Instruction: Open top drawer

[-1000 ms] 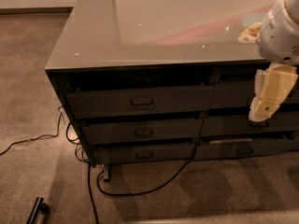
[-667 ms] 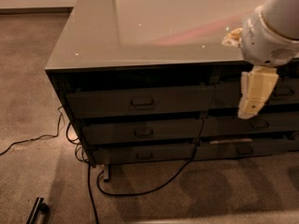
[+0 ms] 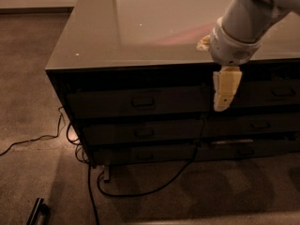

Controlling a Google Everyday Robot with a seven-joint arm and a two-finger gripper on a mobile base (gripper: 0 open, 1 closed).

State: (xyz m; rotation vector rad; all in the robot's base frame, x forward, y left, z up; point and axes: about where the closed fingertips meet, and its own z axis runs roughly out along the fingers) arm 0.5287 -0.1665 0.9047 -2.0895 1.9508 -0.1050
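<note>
Grey cabinet [image 3: 140, 46], glossy top, fills centre of view. Top drawer [image 3: 103, 104] in left stack, directly under cabinet top; front sits level with neighbouring fronts, appears closed. Small rectangular handle [image 3: 143, 101] at drawer centre. Gripper [image 3: 225, 92] hangs pointing down at 3 o'clock from handle, near seam between left and right stacks, apart from handle. Gripper opening: fully open. Middle drawer [image 3: 108, 134] and bottom drawer [image 3: 122, 153] below. Black cable [image 3: 154, 190] loops on floor [image 3: 28, 102] at 6 o'clock. Dark bar-shaped object [image 3: 37, 211] at 7 o'clock.
</note>
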